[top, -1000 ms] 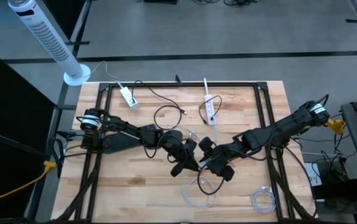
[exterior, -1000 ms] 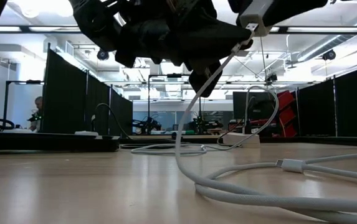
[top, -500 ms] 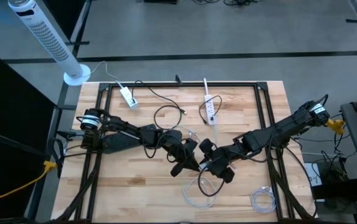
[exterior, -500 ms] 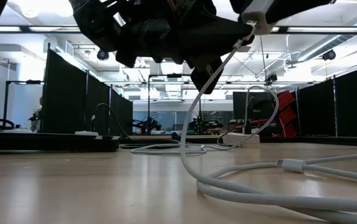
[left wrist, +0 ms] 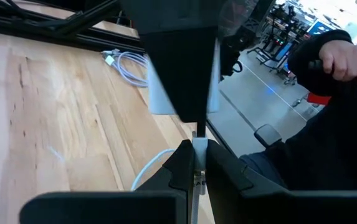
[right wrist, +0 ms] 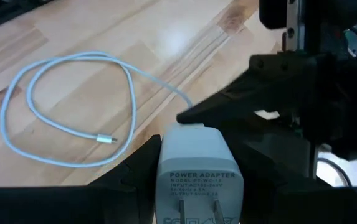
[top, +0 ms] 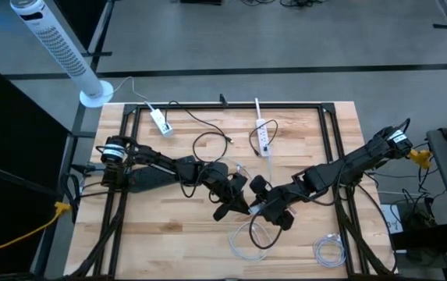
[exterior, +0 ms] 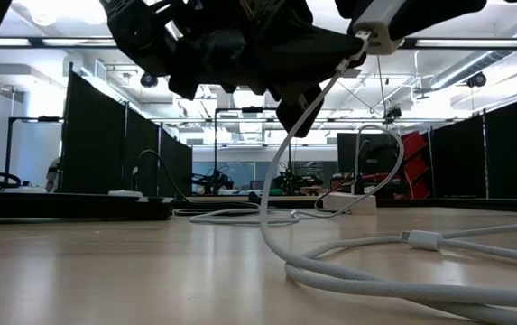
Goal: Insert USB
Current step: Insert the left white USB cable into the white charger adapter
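Right pincer (top: 264,204) nudged closer to left pincer (top: 243,204), clamped on power adapter (right wrist: 198,167). Left pinches USB plug (left wrist: 198,148) at port. Keep plug square; push gently.

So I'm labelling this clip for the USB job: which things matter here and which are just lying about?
In use:
- power adapter, held by the right gripper
- white cable, its plug held by the left gripper up against the adapter

Lying about:
- power strip
- coiled cable near the front edge
- small white box at the back left
- tower fan off the table
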Controlling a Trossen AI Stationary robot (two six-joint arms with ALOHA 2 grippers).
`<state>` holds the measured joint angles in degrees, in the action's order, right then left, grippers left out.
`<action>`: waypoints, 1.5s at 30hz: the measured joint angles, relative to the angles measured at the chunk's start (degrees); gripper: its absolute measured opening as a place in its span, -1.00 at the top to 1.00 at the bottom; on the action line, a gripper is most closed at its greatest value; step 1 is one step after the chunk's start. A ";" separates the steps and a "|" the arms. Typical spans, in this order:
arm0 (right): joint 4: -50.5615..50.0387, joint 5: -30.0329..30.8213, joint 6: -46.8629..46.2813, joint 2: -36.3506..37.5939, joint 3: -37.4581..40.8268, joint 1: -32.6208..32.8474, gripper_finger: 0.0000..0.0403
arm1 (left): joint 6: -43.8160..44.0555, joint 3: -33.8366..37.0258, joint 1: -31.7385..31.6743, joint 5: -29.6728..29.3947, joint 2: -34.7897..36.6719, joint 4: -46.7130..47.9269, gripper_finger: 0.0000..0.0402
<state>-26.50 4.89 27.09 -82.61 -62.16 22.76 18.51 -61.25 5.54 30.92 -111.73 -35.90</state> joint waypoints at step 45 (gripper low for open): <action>2.09 -3.98 1.46 -1.88 0.07 -0.09 0.30 | 2.33 0.02 0.03 0.21 -1.19 -1.64 0.91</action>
<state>-24.41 0.91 28.56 -84.49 -62.08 22.68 20.83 -61.23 5.56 31.13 -112.92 -37.53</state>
